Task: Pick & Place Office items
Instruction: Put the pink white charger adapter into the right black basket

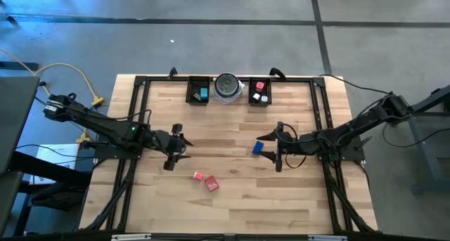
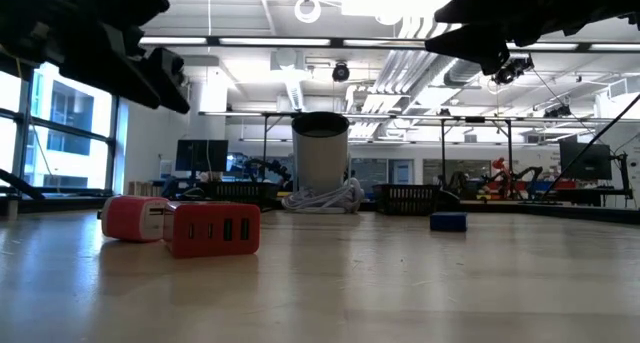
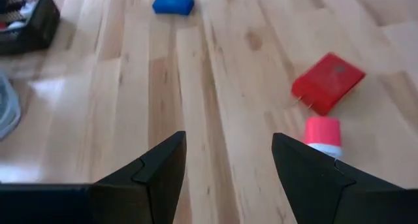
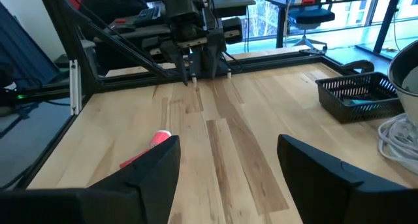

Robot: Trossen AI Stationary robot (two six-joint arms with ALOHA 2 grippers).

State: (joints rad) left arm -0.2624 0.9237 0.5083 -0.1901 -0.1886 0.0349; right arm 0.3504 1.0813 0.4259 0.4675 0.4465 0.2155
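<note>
Nearest the front edge of the pale wooden table, the flat red block with a row of ports and the small pink-capped white piece lie just beside each other, ahead of the left gripper and a little to one side of it. That gripper hangs above the boards, its two dark fingers spread wide with nothing between them. Across from it, the right gripper hovers too, fingers wide apart and empty, and the small blue rectangular block rests on the wood just beside its fingertips. Farther back, well apart from both grippers, the left black mesh tray holds teal and black pieces. The tall round white-grey bin with its white cable sits in the middle. The right black mesh tray carries red, black and white pieces.
</note>
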